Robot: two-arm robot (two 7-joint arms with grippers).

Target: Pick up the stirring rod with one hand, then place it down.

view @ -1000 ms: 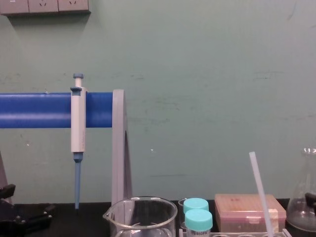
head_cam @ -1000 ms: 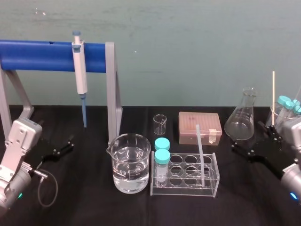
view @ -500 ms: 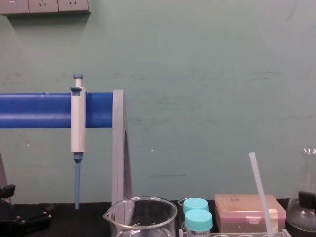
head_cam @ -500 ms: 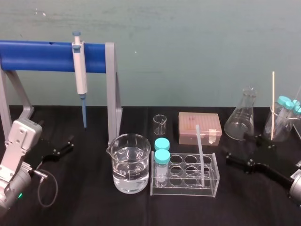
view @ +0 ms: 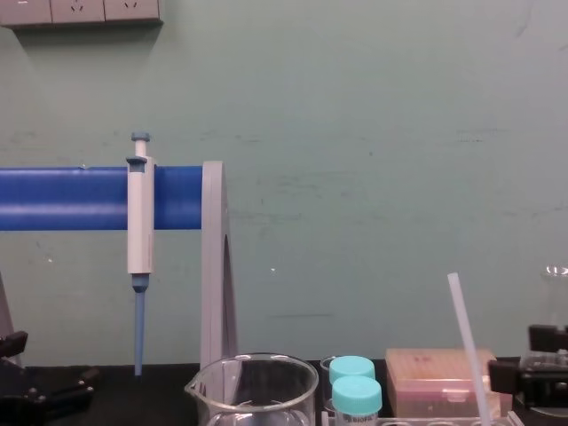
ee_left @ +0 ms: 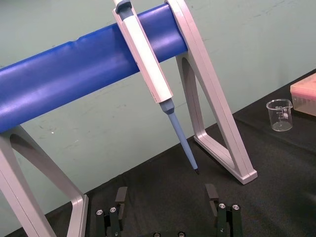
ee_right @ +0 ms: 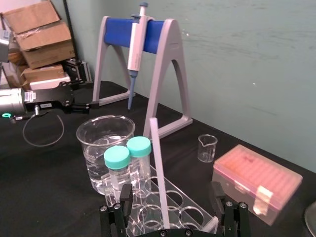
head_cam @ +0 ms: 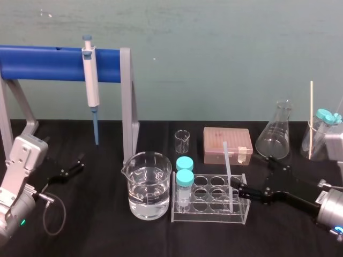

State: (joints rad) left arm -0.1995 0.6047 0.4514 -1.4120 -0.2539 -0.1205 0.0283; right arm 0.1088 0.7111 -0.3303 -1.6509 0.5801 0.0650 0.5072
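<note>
The stirring rod (head_cam: 227, 172) is a thin translucent white rod that stands tilted in a clear tube rack (head_cam: 244, 210) at the table's middle. My right gripper (head_cam: 253, 173) reaches in from the right at rack height, open. In the right wrist view the stirring rod (ee_right: 158, 173) rises between the two spread fingers (ee_right: 124, 198) without touching either. The chest view shows the stirring rod (view: 467, 342) with the right gripper's black body (view: 540, 368) just to its right. My left gripper (head_cam: 66, 170) rests open on the black table at the far left, also in the left wrist view (ee_left: 166, 198).
A beaker of water (head_cam: 150, 184) and two blue-capped tubes (head_cam: 185, 172) stand left of the rod. Behind are a small beaker (head_cam: 182, 141), a pink tip box (head_cam: 227, 144) and a conical flask (head_cam: 274, 137). A pipette (head_cam: 91, 80) hangs on the blue stand (head_cam: 48, 63).
My right gripper has moved left from beside the conical flask to the rack, and its open fingers are now just short of the rod. The left arm has not moved.
</note>
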